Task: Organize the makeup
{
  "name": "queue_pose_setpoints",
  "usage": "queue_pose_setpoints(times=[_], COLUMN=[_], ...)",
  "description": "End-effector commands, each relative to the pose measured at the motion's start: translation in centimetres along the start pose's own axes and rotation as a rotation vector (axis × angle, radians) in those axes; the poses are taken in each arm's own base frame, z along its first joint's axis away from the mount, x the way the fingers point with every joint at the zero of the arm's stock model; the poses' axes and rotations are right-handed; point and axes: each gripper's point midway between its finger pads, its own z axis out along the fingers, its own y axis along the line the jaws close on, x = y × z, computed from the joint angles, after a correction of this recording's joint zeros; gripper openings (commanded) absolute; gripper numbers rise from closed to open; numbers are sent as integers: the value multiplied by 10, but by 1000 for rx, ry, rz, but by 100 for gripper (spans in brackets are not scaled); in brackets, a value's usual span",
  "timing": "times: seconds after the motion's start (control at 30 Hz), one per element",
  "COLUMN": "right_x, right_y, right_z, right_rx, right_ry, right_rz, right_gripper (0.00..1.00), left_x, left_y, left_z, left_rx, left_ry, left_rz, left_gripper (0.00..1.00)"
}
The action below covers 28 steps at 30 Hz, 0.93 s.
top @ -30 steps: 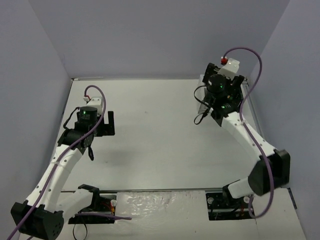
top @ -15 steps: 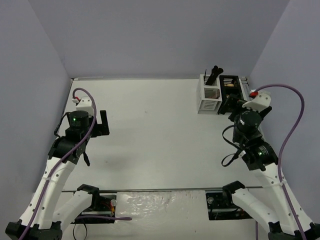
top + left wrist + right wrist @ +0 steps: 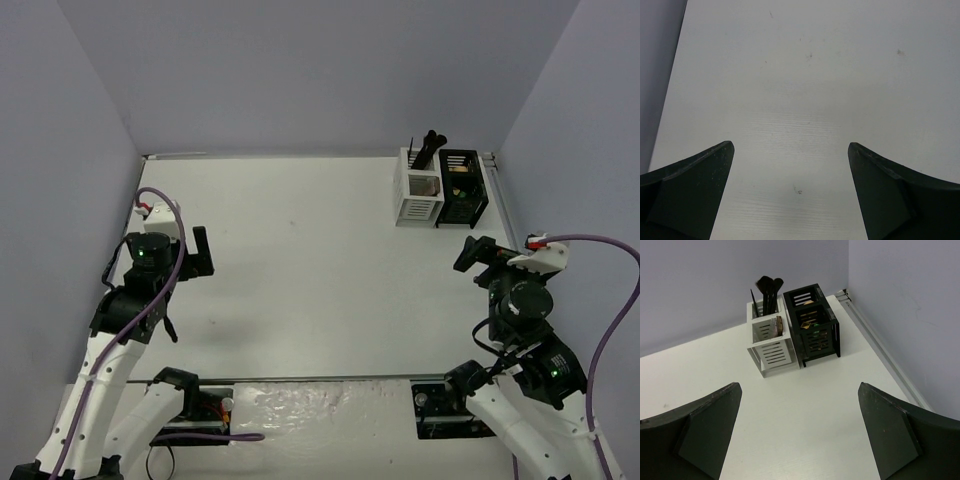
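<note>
The makeup sits in two slatted organizer boxes at the far right. Black brushes [image 3: 430, 146] stand upright in the white box [image 3: 418, 194]; a pink-brown palette [image 3: 779, 326] shows in that box in the right wrist view. Small gold items [image 3: 807, 324] lie in the black box [image 3: 463, 187]. In the right wrist view the brushes [image 3: 768, 290], white box [image 3: 772, 342] and black box [image 3: 816, 332] stand ahead of my right gripper [image 3: 800, 386], which is open, empty and well short of them. My left gripper [image 3: 790, 146] is open and empty above bare table. Both grippers also show from above, left [image 3: 199, 252] and right [image 3: 477, 251].
Grey walls close the table [image 3: 310, 270] on three sides. A metal rail [image 3: 885, 350] runs along the right edge, just beside the black box. The arm bases and cables sit at the near edge.
</note>
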Motion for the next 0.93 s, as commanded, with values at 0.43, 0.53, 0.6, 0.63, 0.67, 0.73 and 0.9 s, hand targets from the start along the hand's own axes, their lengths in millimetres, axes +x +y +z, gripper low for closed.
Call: queue_pose_setpoints(times=[0.43, 0.53, 0.6, 0.63, 0.67, 0.73, 0.9], right_x=[4, 4, 4, 4, 4, 3, 4], right_y=[7, 7, 7, 7, 7, 6, 7], right_z=[13, 13, 13, 13, 13, 12, 13], right_rx=[32, 32, 33, 33, 34, 36, 35], right_ry=[19, 20, 19, 18, 17, 15, 18], right_rz=[2, 3, 4, 4, 5, 7, 7], right_gripper=[100, 100, 100, 100, 100, 100, 100], left_x=[-8, -7, -7, -8, -8, -7, -7], left_y=[4, 2, 2, 2, 2, 2, 2], left_z=[1, 3, 3, 2, 2, 2, 3], left_rx=[-19, -13, -11, -11, -11, -11, -11], left_ry=[-50, -43, -42, -45, -45, -44, -42], left_rz=[-19, -20, -21, -21, -21, -21, -21], left_gripper=[97, 97, 97, 97, 97, 97, 97])
